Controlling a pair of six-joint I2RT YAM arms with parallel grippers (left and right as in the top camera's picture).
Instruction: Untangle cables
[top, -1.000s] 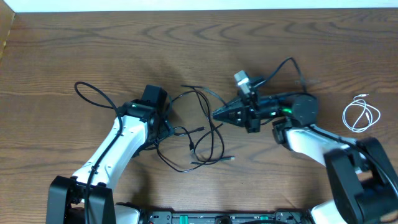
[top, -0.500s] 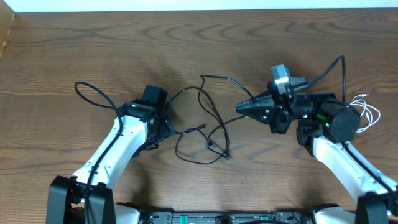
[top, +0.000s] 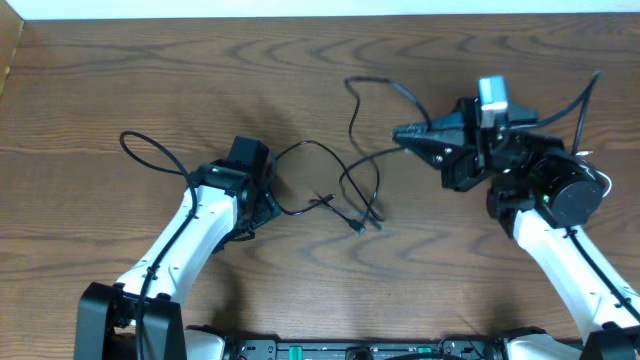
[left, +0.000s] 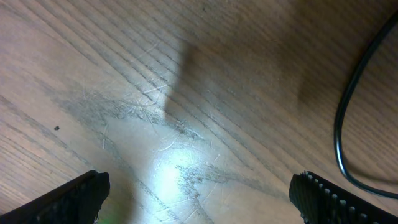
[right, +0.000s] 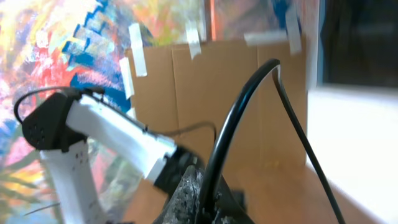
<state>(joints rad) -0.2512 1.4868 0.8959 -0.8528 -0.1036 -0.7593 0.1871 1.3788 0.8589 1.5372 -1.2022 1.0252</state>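
My right gripper (top: 403, 134) is shut on a black cable (top: 352, 166) and holds it above the table. That cable arcs up behind the jaws and hangs down in loops to small plug ends near the table's middle. In the right wrist view the cable (right: 239, 118) rises from the shut jaws (right: 208, 196). My left gripper (top: 262, 200) is low over the table, open and empty (left: 199, 194). Another stretch of black cable (top: 300, 150) curves right from it and shows in the left wrist view (left: 341, 124). The white cable is hidden behind my right arm.
A black wire loops in the air left of my left arm. A thick black wire (top: 585, 90) runs from the right wrist. The table's back edge (top: 320, 16) meets a white strip.
My right gripper has moved right and toward the back with the black cable, dragging its loops and plug ends rightward and spreading the tangle. The left arm has not moved.
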